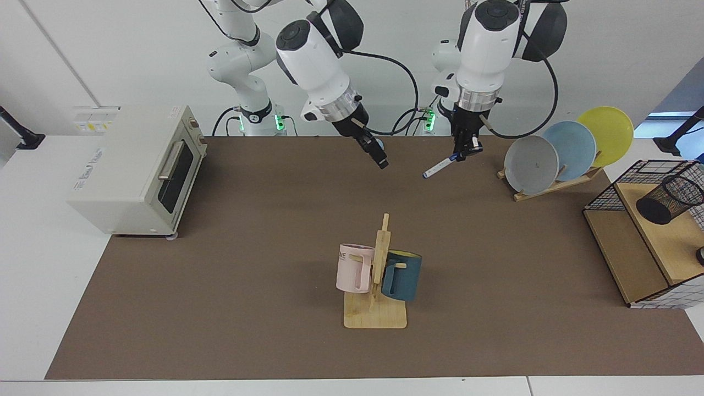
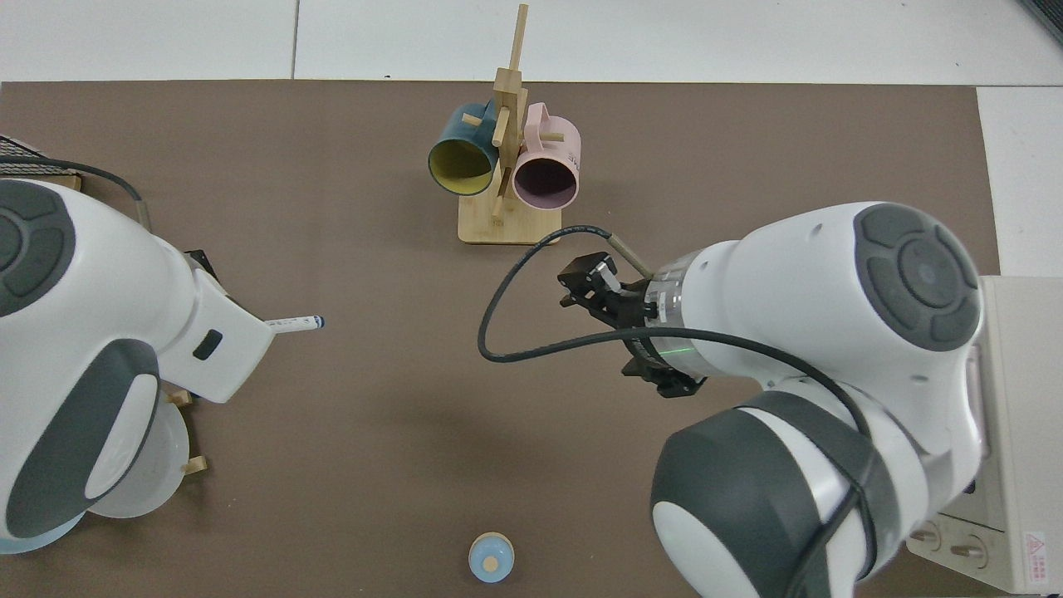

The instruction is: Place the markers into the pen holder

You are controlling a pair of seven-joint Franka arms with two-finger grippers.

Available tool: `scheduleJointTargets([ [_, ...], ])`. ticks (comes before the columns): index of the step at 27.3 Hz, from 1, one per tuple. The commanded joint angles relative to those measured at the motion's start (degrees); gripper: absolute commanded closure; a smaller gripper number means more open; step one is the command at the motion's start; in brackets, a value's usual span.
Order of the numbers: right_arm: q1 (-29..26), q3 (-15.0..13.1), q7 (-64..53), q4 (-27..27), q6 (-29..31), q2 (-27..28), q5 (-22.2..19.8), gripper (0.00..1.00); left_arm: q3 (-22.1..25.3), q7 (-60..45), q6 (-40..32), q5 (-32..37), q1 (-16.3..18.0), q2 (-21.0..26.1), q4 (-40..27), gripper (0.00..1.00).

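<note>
White wall behind, brown mat over the white surface (image 1: pixel 264 264). At far left sits the toaster oven (image 1: pixel 137 170). The right pincer (image 1: pixel 377 157) hangs above the mat at upper centre, released and empty. Low centre: the mug tree (image 1: pixel 377 286). Next, the left pincer (image 1: pixel 465 151) is clenched on the marker (image 1: pixel 438 167), slanting down in mid-air. Then the plate rack (image 1: pixel 566 151), and at far right the pen holder (image 1: pixel 668 199) tilts on the shelf rack (image 1: pixel 632 258).
</note>
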Motion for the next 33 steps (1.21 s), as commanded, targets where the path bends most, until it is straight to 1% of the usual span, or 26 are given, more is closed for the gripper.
scheduleJointTargets([
  [1, -3.4, 0.5, -14.8, -1.0, -4.6, -2.7, -8.0, 0.0, 3.1, 2.2, -0.2, 4.9, 0.0, -1.0, -0.4, 1.0],
  [6, -8.7, 0.4, -26.8, -1.0, -6.7, -4.0, -8.8, 0.0, 7.6, 2.6, 0.2, 10.8, 0.0, -1.0, -0.5, 1.0],
  [11, -13.3, 0.4, -38.6, -1.0, -8.2, -4.9, -12.5, 0.0, 13.3, 5.4, 2.4, 15.9, 0.0, -0.9, -0.4, 1.0],
  [16, -17.2, 0.4, -49.0, -1.0, -9.4, -5.7, -14.6, 0.0, 18.7, 10.5, 6.0, 19.7, 0.0, -0.3, -0.2, 1.0],
  [18, -18.5, 0.4, -52.7, -1.0, -9.6, -5.7, -15.3, 0.0, 19.9, 13.0, 7.9, 22.4, 0.0, 0.3, 0.9, 1.0],
  [20, -19.8, 0.4, -55.9, -1.0, -9.6, -5.7, -15.7, 0.0, 21.0, 17.8, 9.9, 25.0, 0.0, 1.6, 2.3, 1.0],
  [24, -22.3, 0.3, -62.0, -0.8, -9.7, -6.2, -15.8, 0.0, 24.4, 26.8, 10.8, 25.5, 0.0, 4.2, 6.5, 1.0],
  [26, -23.3, 0.3, -63.9, -0.9, -10.0, -6.5, -15.8, 0.0, 25.1, 29.9, 11.9, 26.2, 0.0, 5.1, 7.9, 1.0],
  [28, -24.1, 0.3, -64.8, -0.6, -10.8, -6.8, -15.8, 0.0, 25.5, 31.3, 13.4, 28.5, 0.1, 6.1, 8.7, 1.0],
  [31, -24.3, 0.0, -67.4, -0.1, -12.2, -6.9, -15.9, 0.0, 25.9, 31.7, 15.2, 32.0, 0.2, 6.2, 8.9, 1.0],
  [33, -24.8, -0.2, -70.9, 0.0, -14.3, -6.9, -15.6, 0.0, 26.0, 32.2, 16.3, 33.5, 0.5, 6.4, 8.9, 1.0],
])
